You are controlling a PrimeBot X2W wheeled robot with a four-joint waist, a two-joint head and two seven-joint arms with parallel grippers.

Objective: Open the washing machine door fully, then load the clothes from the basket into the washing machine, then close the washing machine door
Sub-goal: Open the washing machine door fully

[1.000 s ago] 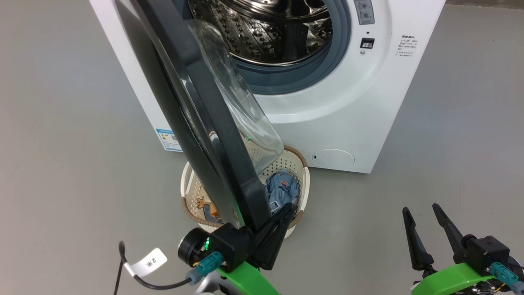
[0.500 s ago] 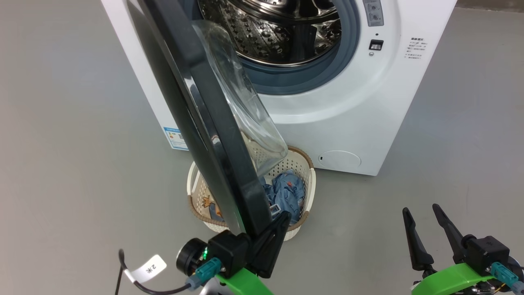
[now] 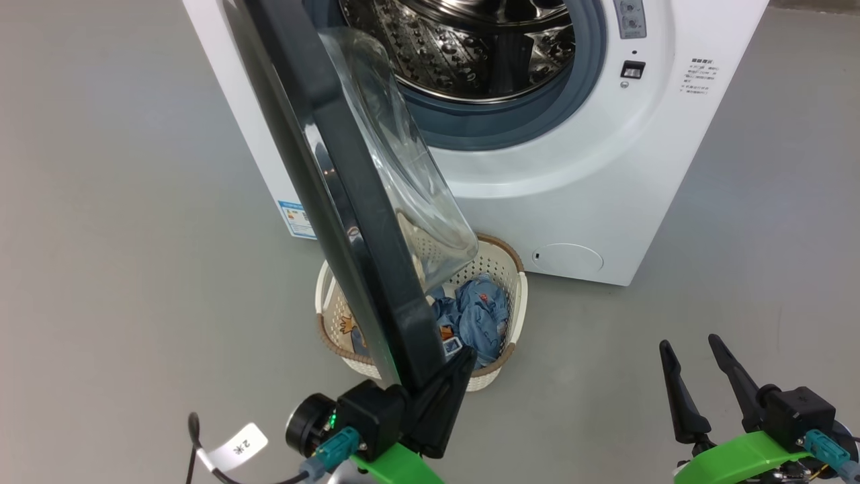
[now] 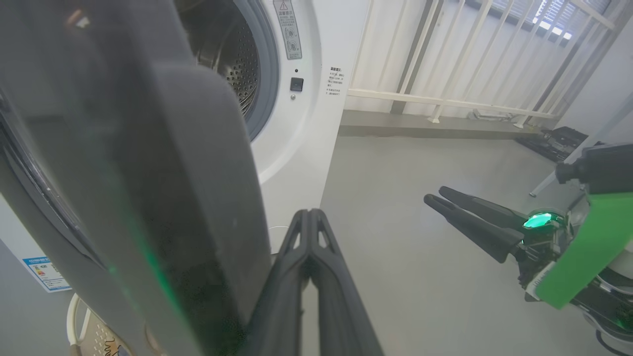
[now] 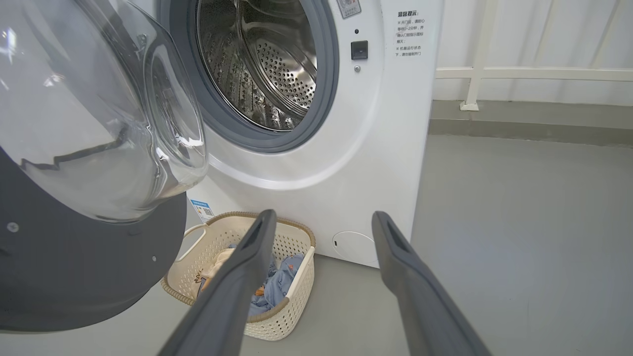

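Left fingers [image 3: 440, 396] pressed together beside door [image 3: 356, 202]; basket [image 3: 500, 269] holds clothes [image 3: 480, 312].

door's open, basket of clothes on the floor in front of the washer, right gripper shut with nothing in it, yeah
Not quite: the right gripper is open, its two fingers spread wide apart with nothing between them, as the right wrist view shows. The rest of what you said stands.
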